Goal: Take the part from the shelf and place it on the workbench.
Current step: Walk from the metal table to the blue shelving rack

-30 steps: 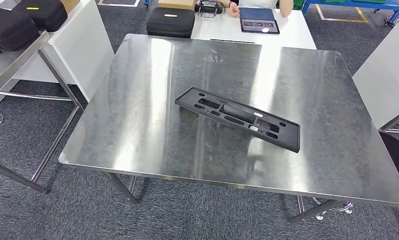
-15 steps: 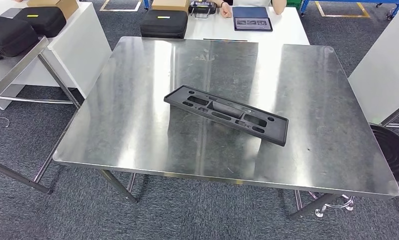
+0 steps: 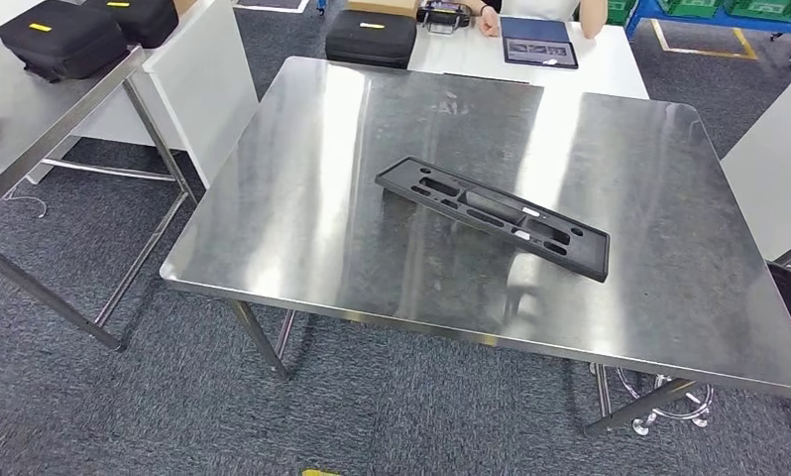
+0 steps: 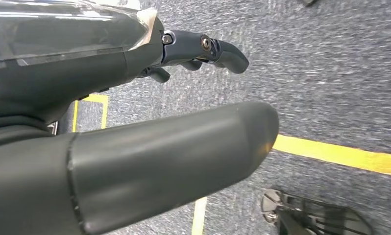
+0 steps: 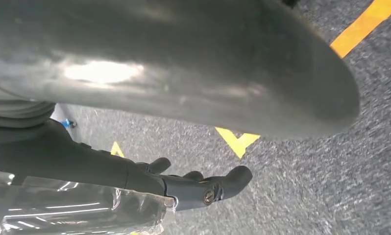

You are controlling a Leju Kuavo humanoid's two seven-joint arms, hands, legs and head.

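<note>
The left hand [image 4: 149, 122] hangs over grey carpet, holding nothing, its thick thumb stretched out and the darker fingers [image 4: 218, 49] spread away from it. Beyond the thumb tip a yellow floor line [image 4: 340, 155] crosses the carpet, and past that a dark metal foot [image 4: 316, 218] is cut off by the frame edge. The right hand [image 5: 183, 98] hangs the same way, empty, thumb and fingers [image 5: 228, 182] apart, with yellow floor marks [image 5: 237, 141] on the carpet beyond the fingertips; the clear wrap beside the fingers is too blurred to make out.

Well away from both hands, in the head view, the black plastic part [image 3: 491, 216] lies flat and slantwise near the middle of the steel table [image 3: 302, 228], clear of every edge, with bare steel all around it. Open carpet lies between the table's near edge and the camera. A second steel table [image 3: 35, 129] stands off the left side with a gap of carpet between. At the far edge a white table [image 3: 610, 59] abuts, carrying a black case [image 3: 370, 38] and a dark tablet [image 3: 538, 42]; a person's hand [image 3: 491, 26] there is cut off at the top.
</note>
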